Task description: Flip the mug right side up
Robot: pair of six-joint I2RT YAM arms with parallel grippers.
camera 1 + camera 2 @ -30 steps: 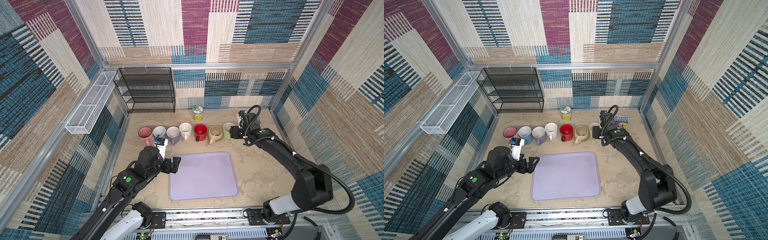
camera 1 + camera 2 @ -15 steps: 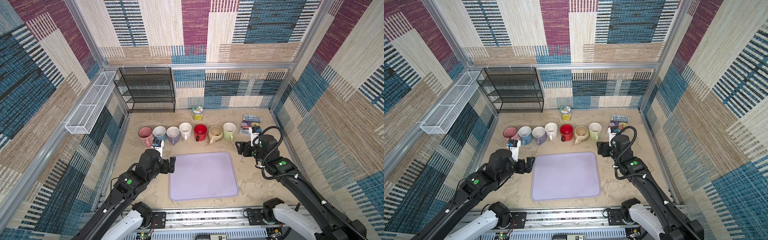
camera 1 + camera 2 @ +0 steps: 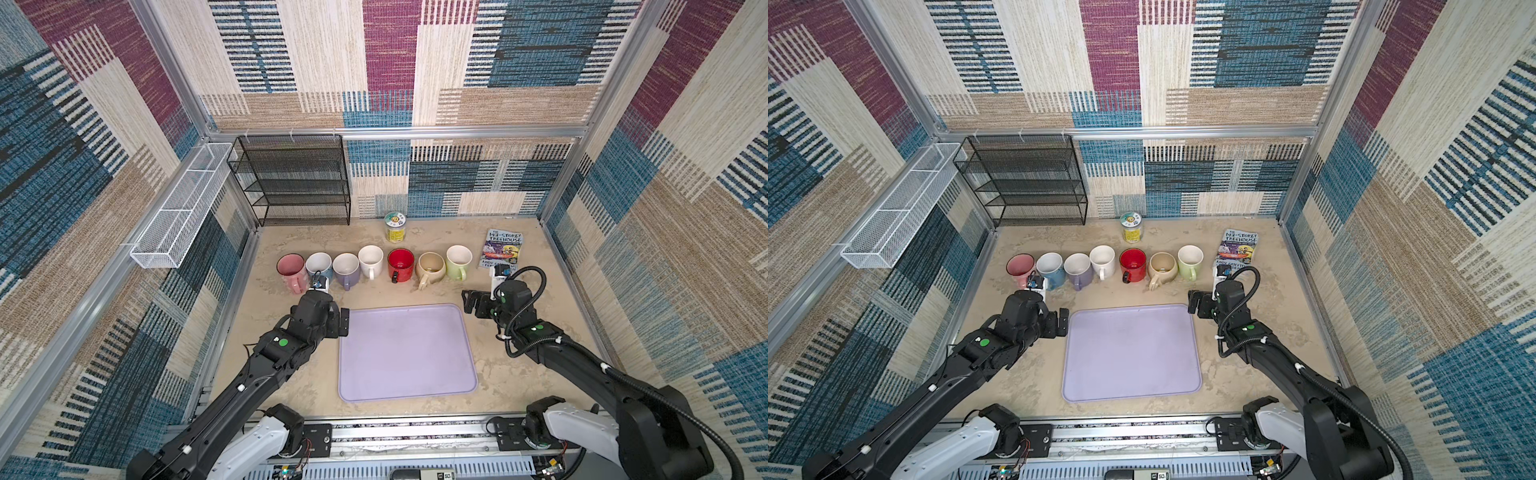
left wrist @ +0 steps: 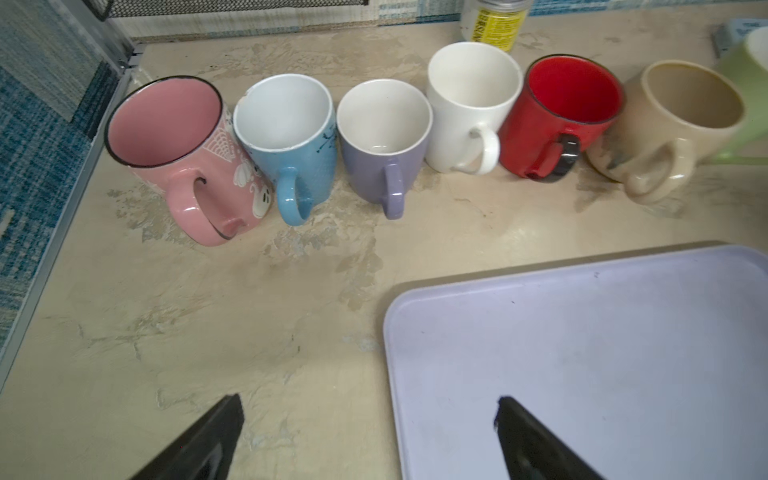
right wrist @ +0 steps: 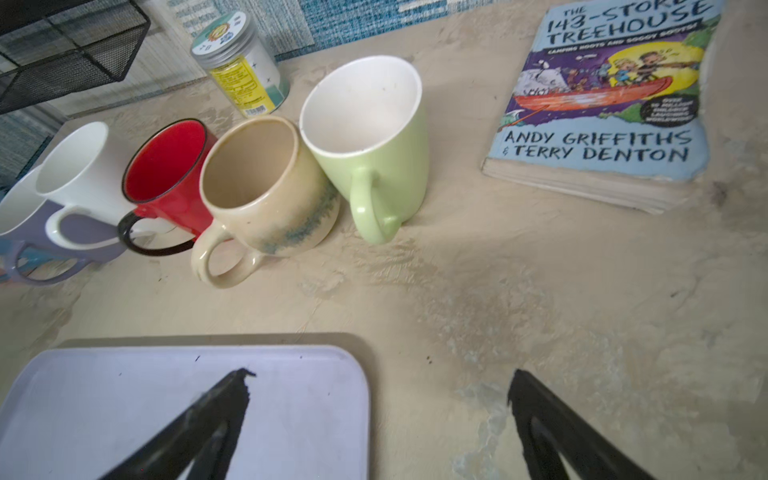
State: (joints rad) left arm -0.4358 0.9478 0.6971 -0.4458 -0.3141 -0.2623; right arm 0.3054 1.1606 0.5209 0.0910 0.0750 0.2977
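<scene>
Seven glossy ceramic mugs (image 3: 401, 264) stand upright beyond a smooth lilac tray (image 3: 405, 353); both jaws gape wide.

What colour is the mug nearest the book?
That mug is light green outside, white inside; clearest in the right wrist view.

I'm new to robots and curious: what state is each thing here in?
pink mug: upright
blue mug: upright
purple mug: upright
white mug: upright
red mug: upright
beige mug: upright
green mug: upright
jar: upright, lid on
book: closed, lying flat
tray: flat, nothing on it
left gripper: open, holding nothing
right gripper: open, holding nothing
</scene>
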